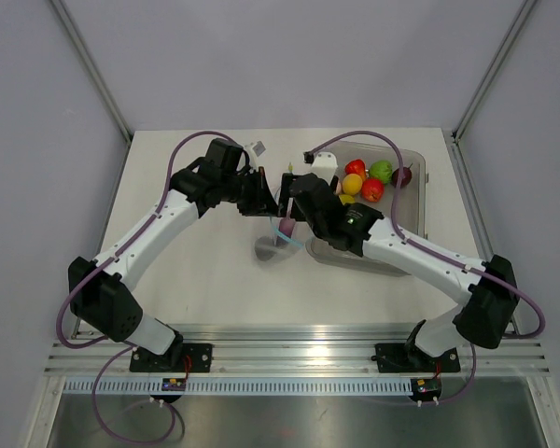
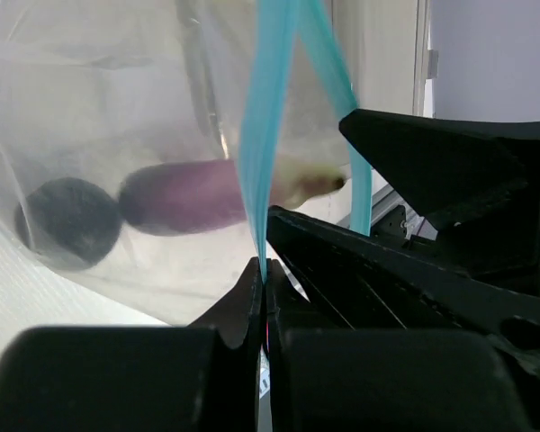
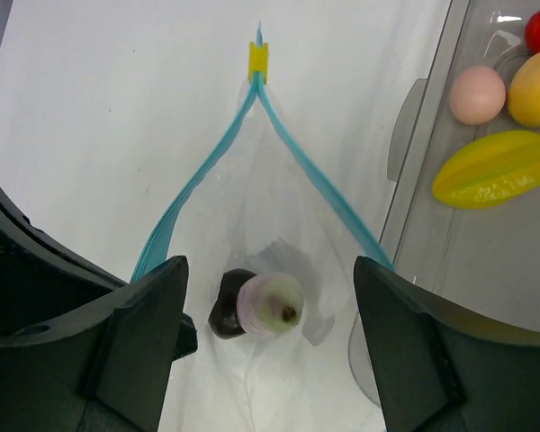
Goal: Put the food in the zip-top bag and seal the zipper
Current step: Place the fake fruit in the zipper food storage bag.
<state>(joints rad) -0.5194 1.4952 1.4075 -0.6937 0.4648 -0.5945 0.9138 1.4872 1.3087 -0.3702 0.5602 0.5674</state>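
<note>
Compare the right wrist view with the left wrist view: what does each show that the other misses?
Only the right wrist: the yellow slider at the clear bag's far corner, and the grey bin with a starfruit and a pink round fruit. Only the left wrist: the left gripper shut on the zipper. Both: the zipper, the eggplant and a dark round fruit inside the bag.

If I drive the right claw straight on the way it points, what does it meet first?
Most likely the eggplant, end-on inside the open zip-top bag, centred between the fingers of the open right claw. Nothing shows in front of it, but depth is unclear.
</note>
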